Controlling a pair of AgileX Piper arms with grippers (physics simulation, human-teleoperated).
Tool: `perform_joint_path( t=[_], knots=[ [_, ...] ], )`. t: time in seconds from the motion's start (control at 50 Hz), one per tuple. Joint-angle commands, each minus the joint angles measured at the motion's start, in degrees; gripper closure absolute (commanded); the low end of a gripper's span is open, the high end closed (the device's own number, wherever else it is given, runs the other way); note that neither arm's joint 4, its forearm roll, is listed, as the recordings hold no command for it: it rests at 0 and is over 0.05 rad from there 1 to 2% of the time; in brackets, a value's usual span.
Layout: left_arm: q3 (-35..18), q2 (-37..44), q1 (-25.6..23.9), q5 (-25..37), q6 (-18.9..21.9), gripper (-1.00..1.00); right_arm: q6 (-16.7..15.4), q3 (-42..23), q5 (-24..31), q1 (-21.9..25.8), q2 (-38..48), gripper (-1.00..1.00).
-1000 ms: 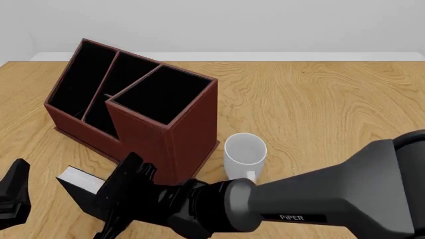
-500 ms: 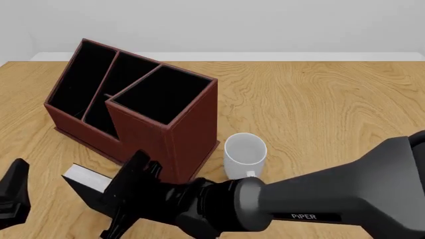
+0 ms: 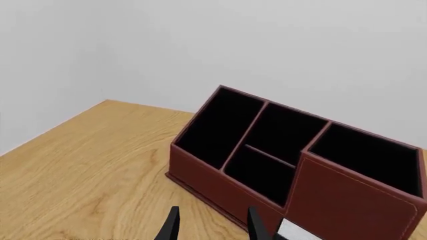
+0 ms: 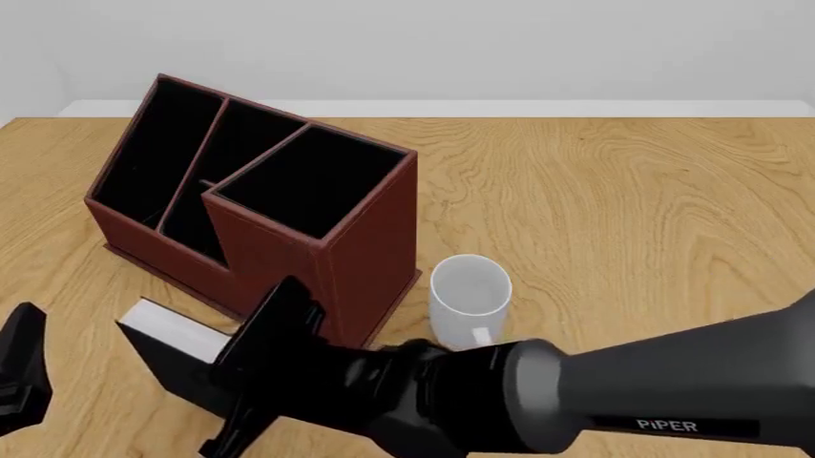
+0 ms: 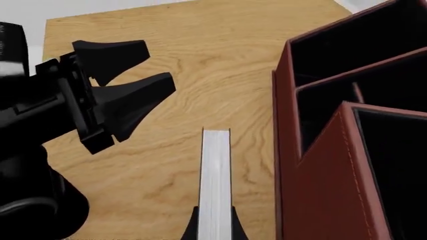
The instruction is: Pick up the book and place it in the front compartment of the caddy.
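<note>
Book (image 4: pixel 163 336) is held on edge just above table (image 4: pixel 637 210), white page edge up, just beside caddy (image 4: pixel 261 215) at its 7 o'clock. Right gripper (image 5: pixel 215 227) clamps the book's near end, fingers narrow on its covers. Left gripper (image 5: pixel 120 95) free, jaws apart, at book's 9 o'clock. Mug (image 4: pixel 470 296) at caddy's 4 o'clock, near it.

A wood-grain table (image 4: pixel 637 210) (light oak, perhaps) meets a plain pale wall (image 4: pixel 510 48).
</note>
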Motion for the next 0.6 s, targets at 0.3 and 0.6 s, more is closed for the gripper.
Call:
perform_joint_path(
  t=[0.3,0.6],
  knots=[
    [0.62,0.01,1.33,-0.15,-0.92,-1.00,1.24,6.45,-1.18,-0.23,-11.95,1.00],
    [0.68,0.01,1.27,0.15,-0.93,-1.00,1.16,8.00,0.81,0.39,-19.63,1.00]
  ],
)
